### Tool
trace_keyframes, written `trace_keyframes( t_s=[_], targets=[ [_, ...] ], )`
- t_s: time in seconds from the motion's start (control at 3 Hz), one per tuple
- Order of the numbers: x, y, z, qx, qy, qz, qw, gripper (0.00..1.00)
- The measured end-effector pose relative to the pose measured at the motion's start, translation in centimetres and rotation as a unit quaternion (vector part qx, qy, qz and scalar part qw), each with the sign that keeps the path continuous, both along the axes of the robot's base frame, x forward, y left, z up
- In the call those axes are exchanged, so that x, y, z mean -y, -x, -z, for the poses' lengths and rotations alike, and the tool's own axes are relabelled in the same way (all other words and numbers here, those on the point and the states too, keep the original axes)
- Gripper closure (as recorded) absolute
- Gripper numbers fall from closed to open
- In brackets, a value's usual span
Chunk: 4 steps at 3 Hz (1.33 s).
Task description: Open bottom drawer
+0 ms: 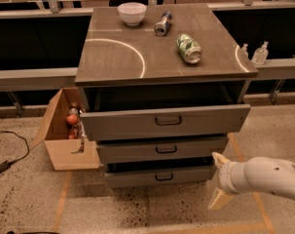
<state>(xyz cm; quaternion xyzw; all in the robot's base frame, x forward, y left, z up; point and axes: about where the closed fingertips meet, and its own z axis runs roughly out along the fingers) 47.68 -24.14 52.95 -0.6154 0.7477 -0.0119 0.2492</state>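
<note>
The bottom drawer [159, 177] is the slimmest grey-brown front at the foot of the cabinet, with a small dark bar handle [164, 177] at its centre. It stands a little way out, less than the two drawers above it. My gripper [218, 179] is at the drawer's right end, just right of the front panel, pointing left. It is open and empty, with one cream finger [219, 159] above and one near the floor. It is well to the right of the handle and not touching it.
The top drawer [164, 122] is pulled out furthest and the middle drawer [161, 150] less so. A white bowl [132, 12] and two cans [189, 48] lie on the cabinet top. A cardboard box [64, 130] stands at the left.
</note>
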Motion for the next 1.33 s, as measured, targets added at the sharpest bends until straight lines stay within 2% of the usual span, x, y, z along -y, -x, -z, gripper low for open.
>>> trace_keyframes(
  t_s=[0.33,0.67,1.0,1.33],
  targets=[
    [-1.4,-6.5,5.5,0.043,0.002,-0.039,0.9983,0.0],
    [-1.5,-10.1,8.8,0.056,-0.008,-0.046,0.9974,0.0],
    [-1.6,-9.9,10.0,0.06,-0.006,-0.048,0.997,0.0],
    [-1.0,-9.4,13.3,0.041,-0.005,-0.054,0.9977,0.0]
  ],
)
